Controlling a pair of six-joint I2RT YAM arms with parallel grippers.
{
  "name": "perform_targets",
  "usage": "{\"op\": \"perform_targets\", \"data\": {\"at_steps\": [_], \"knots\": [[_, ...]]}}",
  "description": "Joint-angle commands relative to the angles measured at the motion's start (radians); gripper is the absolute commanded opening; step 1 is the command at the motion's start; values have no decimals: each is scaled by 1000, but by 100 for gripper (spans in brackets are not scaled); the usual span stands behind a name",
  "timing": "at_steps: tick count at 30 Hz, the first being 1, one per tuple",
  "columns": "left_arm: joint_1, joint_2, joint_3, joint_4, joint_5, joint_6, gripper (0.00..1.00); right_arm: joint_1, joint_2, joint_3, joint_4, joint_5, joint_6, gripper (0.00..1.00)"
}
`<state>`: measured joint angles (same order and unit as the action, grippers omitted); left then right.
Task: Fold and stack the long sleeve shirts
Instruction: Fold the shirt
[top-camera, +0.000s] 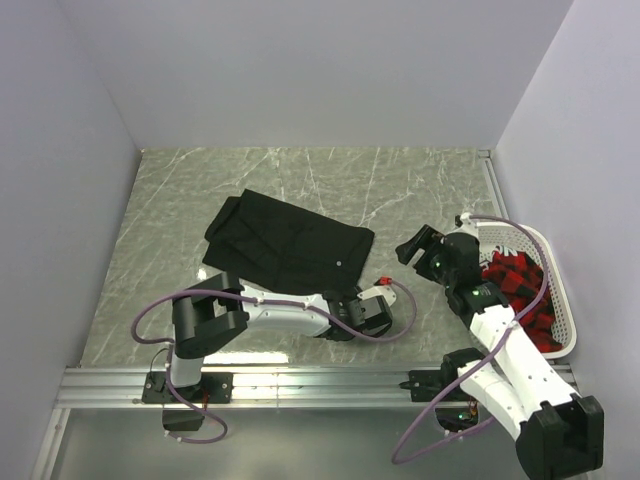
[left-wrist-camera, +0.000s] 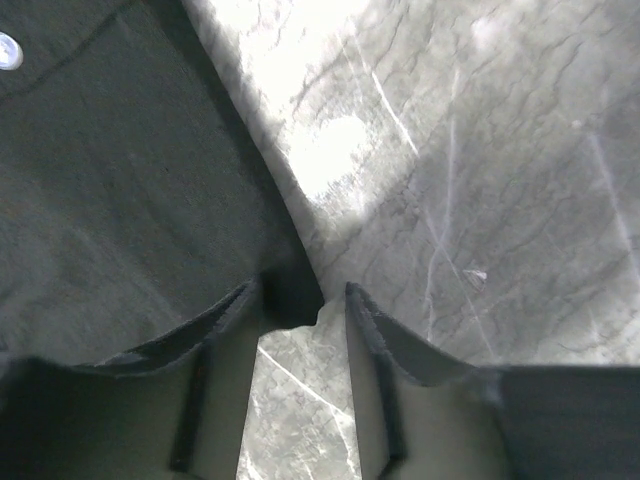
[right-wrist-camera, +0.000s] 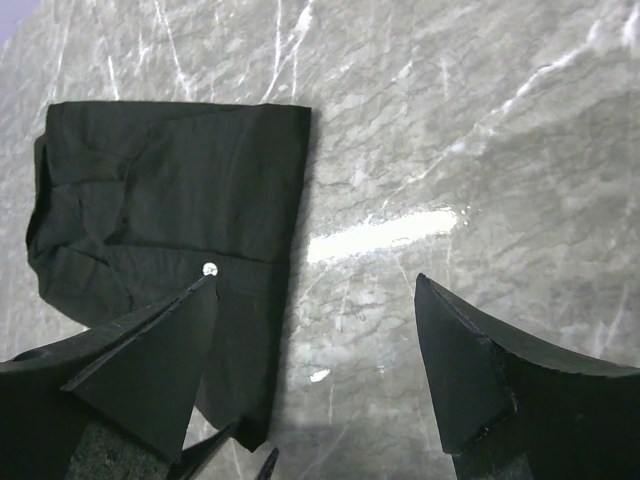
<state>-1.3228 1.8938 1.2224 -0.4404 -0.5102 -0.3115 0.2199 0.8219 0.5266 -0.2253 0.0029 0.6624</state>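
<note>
Evidently a corner pick: the left gripper (left-wrist-camera: 300, 300) brackets the near-right corner of the folded black shirt (top-camera: 290, 245).
Its jaws stand partly apart with the cloth corner between the tips, not yet pinched. A clean fold likely needs them low on the table (top-camera: 420, 190), catching every layer before lifting. The right gripper (right-wrist-camera: 316, 285) hovers wide open and empty, right of the shirt lying mid-table. At the right edge, a white basket (top-camera: 565, 320) holds red-and-black clothes (top-camera: 510, 275).

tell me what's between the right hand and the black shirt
Only a bare strip of marble table lies between the right hand and the black shirt; the top view shows it.
</note>
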Motion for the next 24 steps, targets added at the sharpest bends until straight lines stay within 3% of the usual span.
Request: {"op": "perform_targets", "data": {"at_steps": [1,9,12,16,24], "knots": [[-6,27,25,-24,-8,0,39,-8,17,-28,82,-53,25,85],[-6,34,25,-27,-20,-14,6,-11,92,-94,222,-176,92,85],[-3,22,19,-24,-27,-21,1,-22,124,-120,314,-234,146,86],[17,-27,-4,-9,4,-40,0,-37,190,-183,461,-309,232,86],[108,-156,-64,43,142,-103,1,-40,483,-250,861,-463,411,85]]}}
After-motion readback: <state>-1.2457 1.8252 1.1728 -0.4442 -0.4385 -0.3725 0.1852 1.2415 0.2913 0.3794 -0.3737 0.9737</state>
